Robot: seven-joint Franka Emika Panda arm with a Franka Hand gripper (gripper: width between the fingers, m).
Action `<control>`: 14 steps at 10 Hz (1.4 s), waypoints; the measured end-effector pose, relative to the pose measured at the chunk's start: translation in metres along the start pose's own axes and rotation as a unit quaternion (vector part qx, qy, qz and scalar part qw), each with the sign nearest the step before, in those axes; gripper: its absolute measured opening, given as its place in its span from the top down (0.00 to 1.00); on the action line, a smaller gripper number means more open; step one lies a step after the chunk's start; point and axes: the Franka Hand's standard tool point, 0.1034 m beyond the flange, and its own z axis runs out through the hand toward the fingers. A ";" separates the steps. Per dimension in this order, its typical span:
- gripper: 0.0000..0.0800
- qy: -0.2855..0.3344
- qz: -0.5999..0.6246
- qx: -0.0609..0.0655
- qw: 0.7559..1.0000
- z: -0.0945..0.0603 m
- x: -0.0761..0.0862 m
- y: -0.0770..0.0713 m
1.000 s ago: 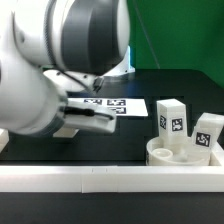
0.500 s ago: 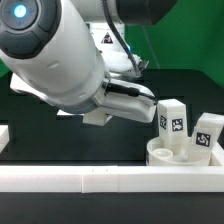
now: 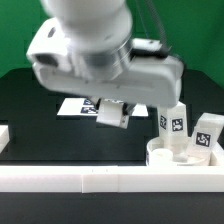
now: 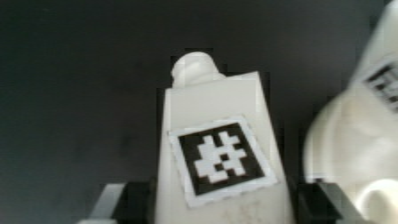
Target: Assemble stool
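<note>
In the exterior view my gripper [image 3: 112,113] is shut on a white block leg [image 3: 110,110] with a black-and-white tag and holds it above the black table, just to the exterior view's left of the seat. The round white seat [image 3: 163,155] lies at the front right with two more tagged legs, one [image 3: 172,120] standing upright on it and another leaning. In the wrist view the held leg [image 4: 217,130] runs out from between my fingers [image 4: 121,200], its tag facing the camera. The seat's curved white edge [image 4: 365,150] is beside it.
A long white border rail [image 3: 90,178] runs along the table's front edge, with another piece [image 3: 4,136] at the exterior view's left. The marker board [image 3: 72,106] lies flat behind the gripper. The arm's big white body fills the upper part of the exterior view.
The arm has swung toward the exterior view's right and turned, bringing the gripper with the leg from in front of the marker board's left end to beside the seat.
</note>
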 end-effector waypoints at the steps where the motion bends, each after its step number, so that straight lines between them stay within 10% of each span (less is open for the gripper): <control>1: 0.59 0.059 -0.007 0.012 0.998 -0.016 0.000 -0.010; 10: 0.59 0.469 -0.039 0.078 0.879 -0.040 0.004 -0.069; 14: 0.59 0.461 -0.034 0.076 0.883 -0.021 -0.001 -0.064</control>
